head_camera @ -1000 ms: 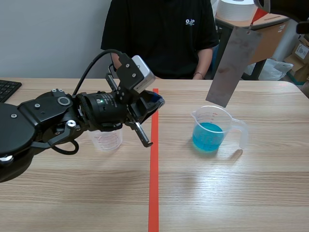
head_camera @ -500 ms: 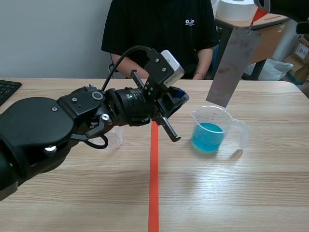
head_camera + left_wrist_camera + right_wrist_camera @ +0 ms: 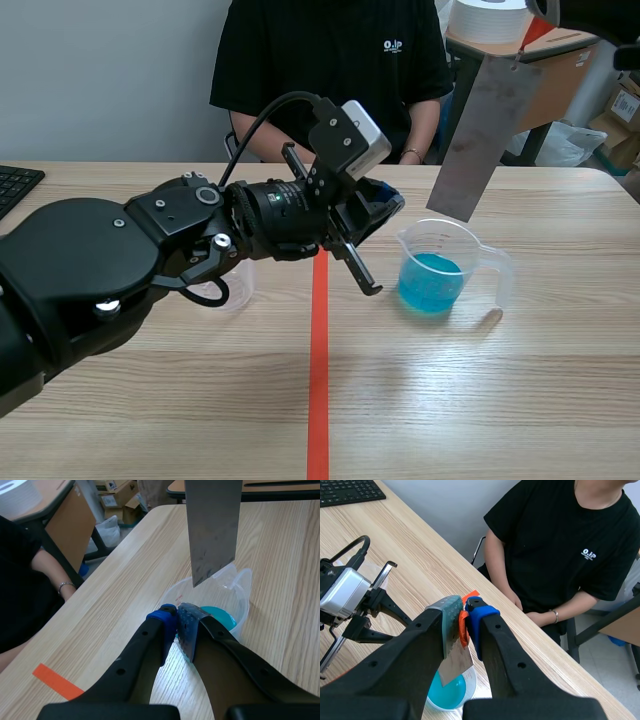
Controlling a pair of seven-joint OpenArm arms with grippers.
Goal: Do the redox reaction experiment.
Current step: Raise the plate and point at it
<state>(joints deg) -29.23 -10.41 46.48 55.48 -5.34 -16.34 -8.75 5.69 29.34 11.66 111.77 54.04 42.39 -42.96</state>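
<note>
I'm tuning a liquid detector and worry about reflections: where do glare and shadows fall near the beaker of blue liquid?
Scene view: pale sheen on the table toward the robot from the beaker, small shadow by its handle. Left wrist view: bright patch on the wood under the left gripper; metal sheet evenly dull.

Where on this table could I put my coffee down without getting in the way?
The near strip of table right of the tape line, in front of the beaker, is bare. Bare too is the far right corner beyond the beaker. Crowded: the beaker itself, with the metal sheet hanging above it and the left gripper beside it.
</note>
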